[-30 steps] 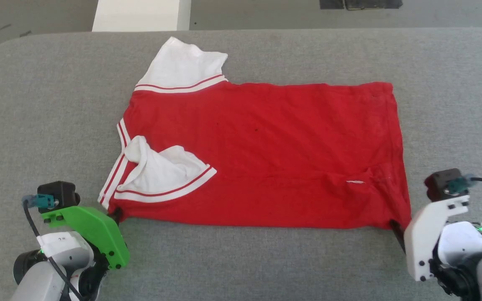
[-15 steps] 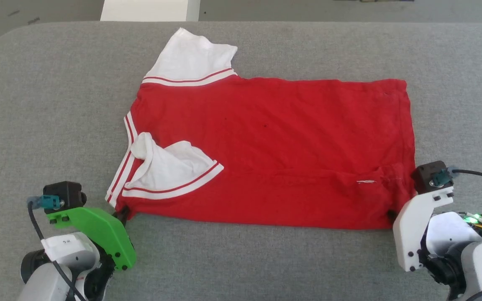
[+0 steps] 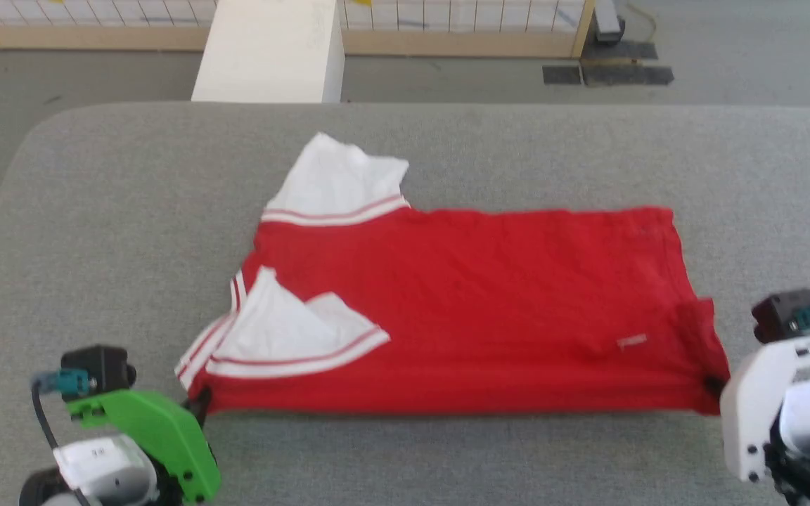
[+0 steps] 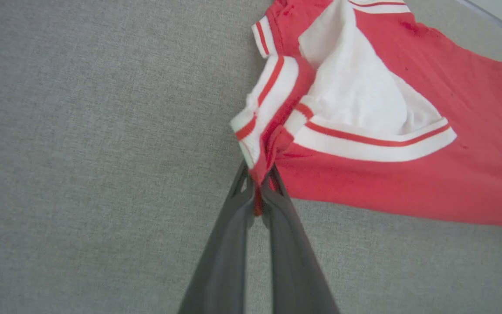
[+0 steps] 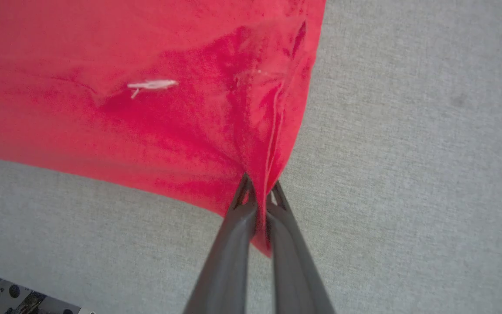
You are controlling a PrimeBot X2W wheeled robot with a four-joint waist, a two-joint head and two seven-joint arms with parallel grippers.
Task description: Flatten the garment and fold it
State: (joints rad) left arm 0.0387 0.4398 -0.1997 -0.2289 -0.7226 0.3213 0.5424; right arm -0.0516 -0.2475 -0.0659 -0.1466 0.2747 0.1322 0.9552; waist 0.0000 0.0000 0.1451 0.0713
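The green-mounted left gripper [image 4: 257,174] has its two dark fingers pressed together on the striped collar corner of the red jersey T-shirt with white short sleeves [image 3: 489,309]. The shirt lies spread across the grey fabric-covered table [image 3: 95,211]. The white-mounted right gripper [image 5: 259,188] pinches its near hem corner.

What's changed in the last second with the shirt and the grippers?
Mostly the head camera tilted up, so the whole view shifted. The near edge of the garment now runs straighter between the left gripper and right gripper, and the near sleeve has shifted. The left jaws stay shut on its near corner, and the right jaws have closed on the other.
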